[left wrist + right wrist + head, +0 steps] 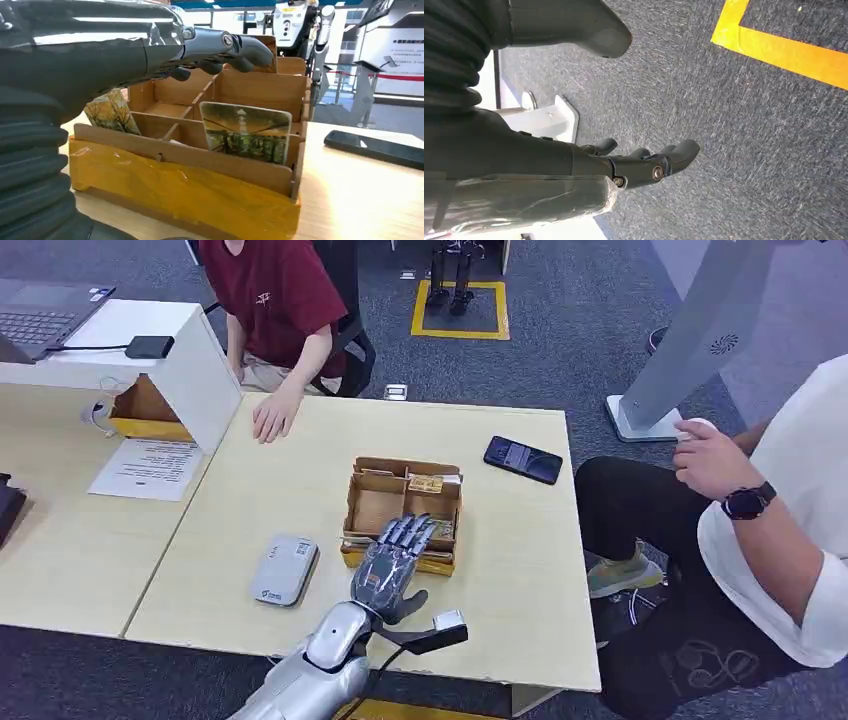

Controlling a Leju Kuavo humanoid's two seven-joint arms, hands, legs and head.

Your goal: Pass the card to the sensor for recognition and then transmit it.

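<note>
A brown cardboard box (pixel 352 502) with several compartments and yellow tape along its front stands mid-table. In the left wrist view a green picture card (pixel 247 132) stands upright in a front compartment of the box (pixel 175 185), and a second card (pixel 111 112) leans in the compartment beside it. My left hand (pixel 392 565) hovers over the box's near edge with its fingers (pixel 245 50) stretched out above the compartments, holding nothing. The grey sensor pad (pixel 285 570) lies flat on the table just left of that hand. My right hand (pixel 634 162) hangs over the carpet, fingers loosely apart and empty.
A black phone (pixel 523 459) lies behind the box to the right. A person in a red shirt rests a hand (pixel 272 420) on the table's far edge. Another person's hand (pixel 712 458) with a watch is at the right. A white riser (pixel 150 340) and paper sheet (pixel 150 468) are at left.
</note>
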